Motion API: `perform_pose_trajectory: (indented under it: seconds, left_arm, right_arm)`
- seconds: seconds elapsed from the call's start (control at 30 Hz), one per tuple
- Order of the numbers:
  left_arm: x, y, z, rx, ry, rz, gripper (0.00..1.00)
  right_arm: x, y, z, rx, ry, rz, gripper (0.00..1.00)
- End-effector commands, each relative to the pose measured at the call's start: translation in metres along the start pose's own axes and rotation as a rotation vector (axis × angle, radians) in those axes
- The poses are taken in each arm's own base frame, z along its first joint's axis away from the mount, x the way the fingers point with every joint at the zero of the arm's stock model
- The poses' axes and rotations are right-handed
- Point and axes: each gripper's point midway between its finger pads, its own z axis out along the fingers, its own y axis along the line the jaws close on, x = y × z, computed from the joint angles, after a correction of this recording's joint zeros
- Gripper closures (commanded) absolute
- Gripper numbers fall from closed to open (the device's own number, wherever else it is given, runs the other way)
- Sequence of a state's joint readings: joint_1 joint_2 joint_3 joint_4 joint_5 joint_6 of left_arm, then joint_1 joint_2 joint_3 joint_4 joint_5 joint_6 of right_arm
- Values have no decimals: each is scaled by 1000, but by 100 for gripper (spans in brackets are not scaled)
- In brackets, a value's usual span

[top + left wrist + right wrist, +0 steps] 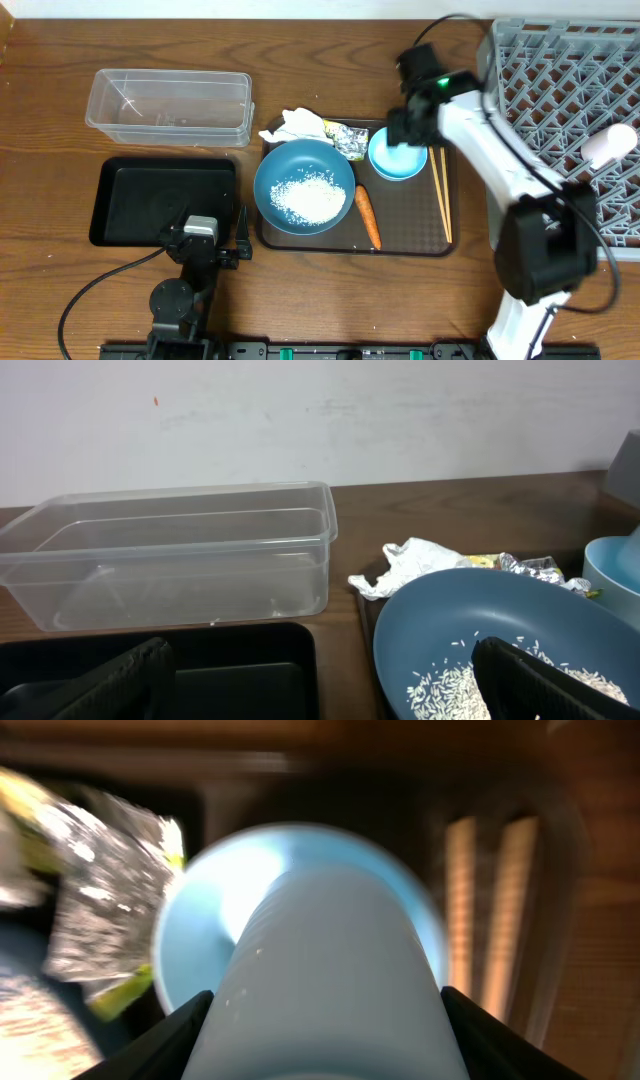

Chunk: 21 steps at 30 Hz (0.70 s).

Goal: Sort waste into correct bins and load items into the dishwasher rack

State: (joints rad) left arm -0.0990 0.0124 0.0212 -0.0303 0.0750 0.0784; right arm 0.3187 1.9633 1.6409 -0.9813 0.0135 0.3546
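My right gripper [405,140] is shut on a small white cup [330,980] and holds it over the small light-blue bowl [397,162], which the right wrist view [195,935] shows behind the cup. The bowl sits on the brown tray [410,238] between the foil wrapper [348,138] and the chopsticks [441,195]. The large dark-blue bowl [290,165] holds the rice [310,197]. The carrot [367,217] lies to its right and the tissue [298,126] behind it. My left gripper [205,230] is open and empty over the black bin [130,200].
The clear tub [170,105] stands behind the black bin. The grey rack [560,90] fills the right side, with another white cup [610,145] in it. In the left wrist view the tub [170,555], the tissue [415,560] and the dark-blue bowl [480,610] show.
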Motion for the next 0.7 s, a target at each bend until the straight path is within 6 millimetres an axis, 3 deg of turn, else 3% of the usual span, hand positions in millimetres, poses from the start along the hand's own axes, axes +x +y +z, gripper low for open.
perform_pose_trajectory:
  seconds: [0.0,0.13,0.3,0.43,0.57,0.67]
  left_arm:
    - [16,-1,1,7,48,-6,2]
    - [16,-1,1,7,48,-6,2]
    - [16,-1,1,7,48,-6,2]
    - [16,-1,1,7,48,-6,2]
    - [16,-1,1,7,48,-6,2]
    - [16,-1,1,7,48,-6,2]
  right_arm:
    - [-46,-35,-74,10,-207,55,38]
    - [-73,-100,-120,54,-332,179,38]
    - [-84,-209,-160,132,-429,384,38]
    - [-68,-303,-176,204,-471,572,37]
    - [-35,-389,-181,287,-477,731,37]
    - [-9,-429,-174,319,-440,815,37]
